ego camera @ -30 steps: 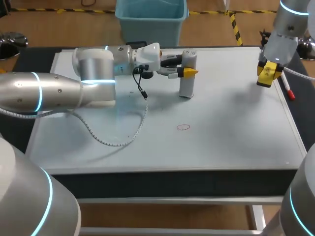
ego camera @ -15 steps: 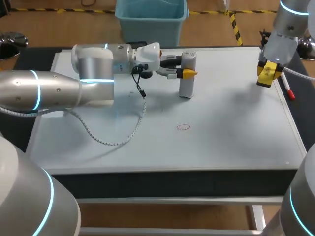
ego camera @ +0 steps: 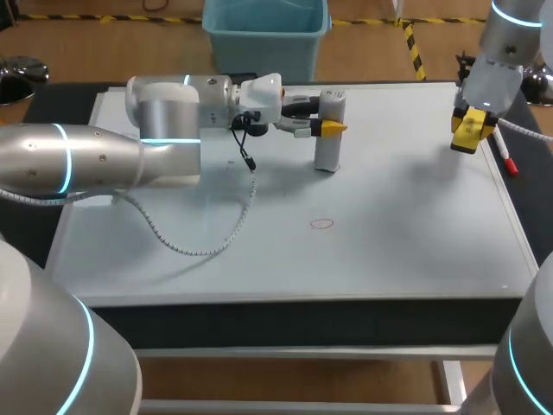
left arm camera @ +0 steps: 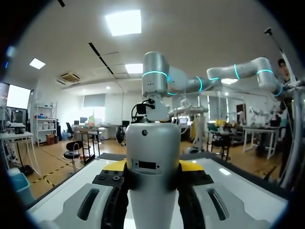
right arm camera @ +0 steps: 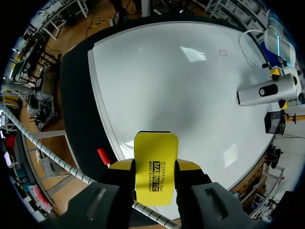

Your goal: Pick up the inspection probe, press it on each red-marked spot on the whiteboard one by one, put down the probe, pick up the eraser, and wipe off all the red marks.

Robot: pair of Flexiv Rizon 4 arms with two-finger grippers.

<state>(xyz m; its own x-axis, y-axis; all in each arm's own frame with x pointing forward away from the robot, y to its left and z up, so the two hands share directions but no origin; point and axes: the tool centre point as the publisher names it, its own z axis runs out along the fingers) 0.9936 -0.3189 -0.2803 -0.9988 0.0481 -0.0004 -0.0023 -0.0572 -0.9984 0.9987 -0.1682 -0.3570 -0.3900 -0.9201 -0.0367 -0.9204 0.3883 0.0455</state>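
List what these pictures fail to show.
- Board under the probe: head view, covered by the probe; a red mark there cannot be ruled out.
- Probe's lower end: left wrist view, cut off by the edge.
- Eraser wiping face: right wrist view, turned away.
- Red circle: right wrist view, too small to tell whether whole.

Setting: robotics lab, test bench. Evidence for you to check in the head view:
- silver left arm [ego camera: 86, 164] with a glowing blue ring, entering at frame left
- right arm [ego camera: 501, 52], upper right
- whiteboard [ego camera: 389, 225] laid flat as the worktop, centre
- spiral-wrapped white cable [ego camera: 199, 246] hanging above it, centre left
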